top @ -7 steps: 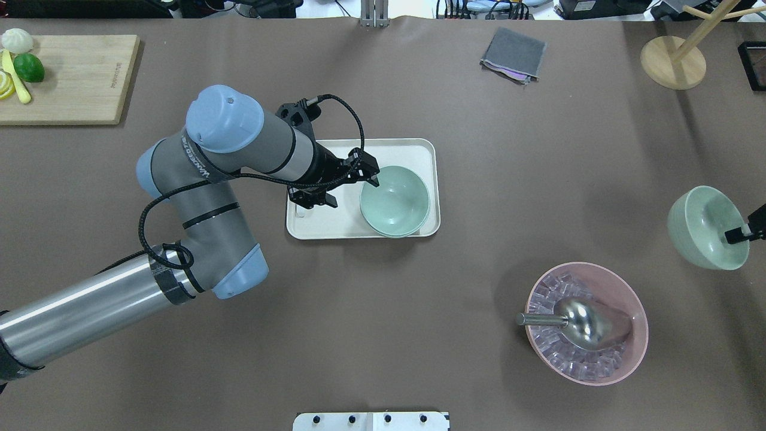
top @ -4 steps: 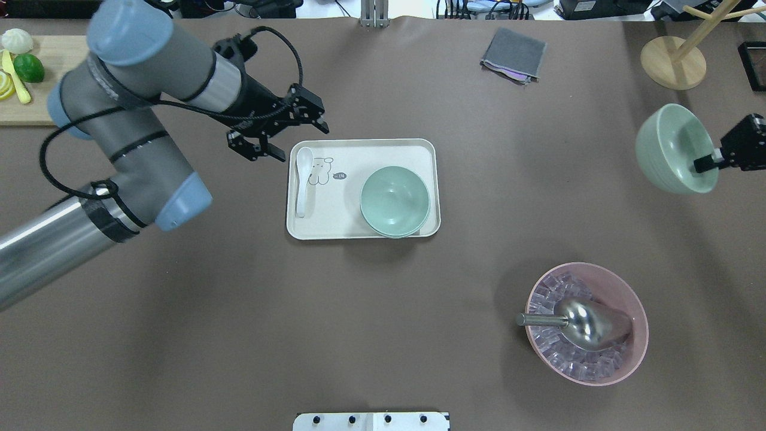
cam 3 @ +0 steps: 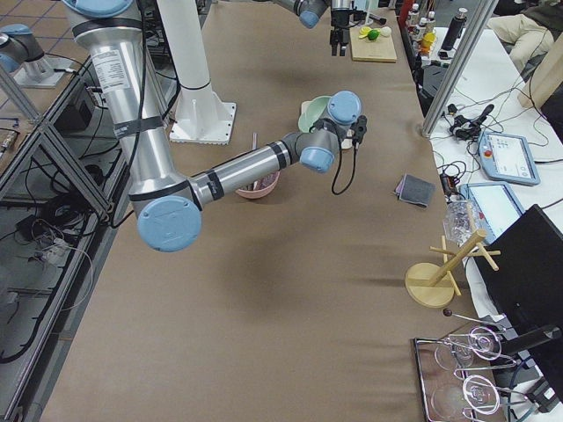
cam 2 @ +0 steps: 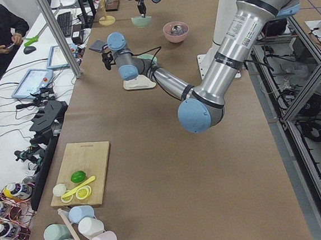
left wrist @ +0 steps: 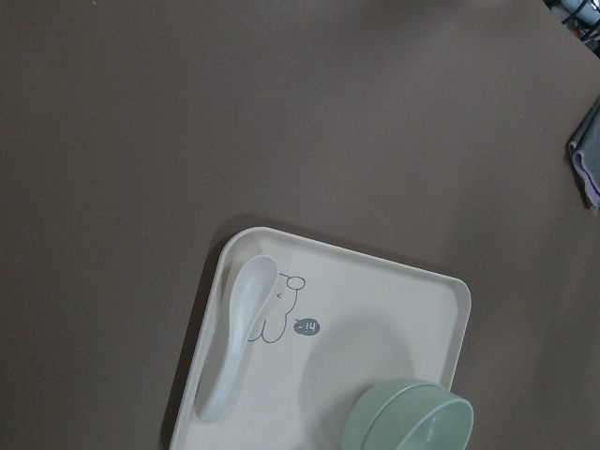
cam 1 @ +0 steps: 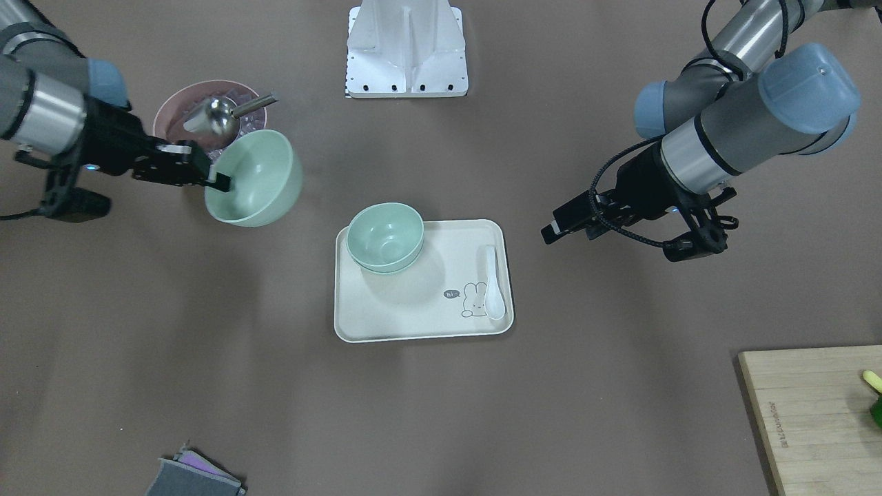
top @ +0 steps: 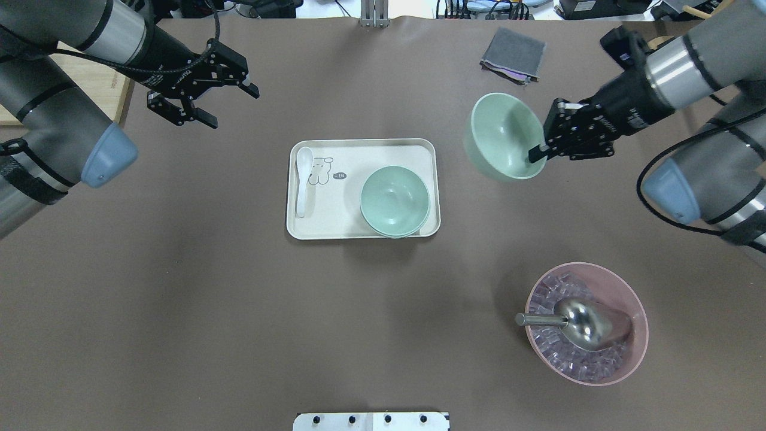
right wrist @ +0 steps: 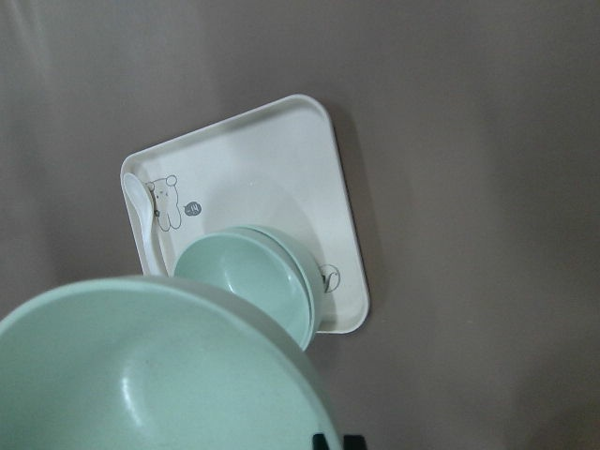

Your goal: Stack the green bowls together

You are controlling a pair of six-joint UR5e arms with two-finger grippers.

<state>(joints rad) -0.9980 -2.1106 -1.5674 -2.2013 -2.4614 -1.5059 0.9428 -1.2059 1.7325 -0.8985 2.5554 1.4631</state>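
Two pale green bowls (top: 395, 200) sit nested at the right end of a cream tray (top: 359, 145); they also show in the front view (cam 1: 384, 238). My right gripper (top: 534, 157) is shut on the rim of a third green bowl (top: 502, 134) and holds it tilted in the air, to the right of the tray and slightly beyond it. The right wrist view shows this bowl (right wrist: 141, 375) large, with the nested bowls (right wrist: 253, 272) below. My left gripper (top: 233, 109) is open and empty, beyond the tray's left end.
A white spoon (top: 302, 179) lies at the tray's left end. A pink bowl (top: 640, 323) with ice and a metal scoop (top: 583, 320) stands near right. A grey cloth (top: 513, 54) lies far back. A cutting board (cam 1: 813, 413) lies far left.
My left gripper has pulled away from the nested bowls to the far left. My right gripper has carried its green bowl from the right edge toward the tray.
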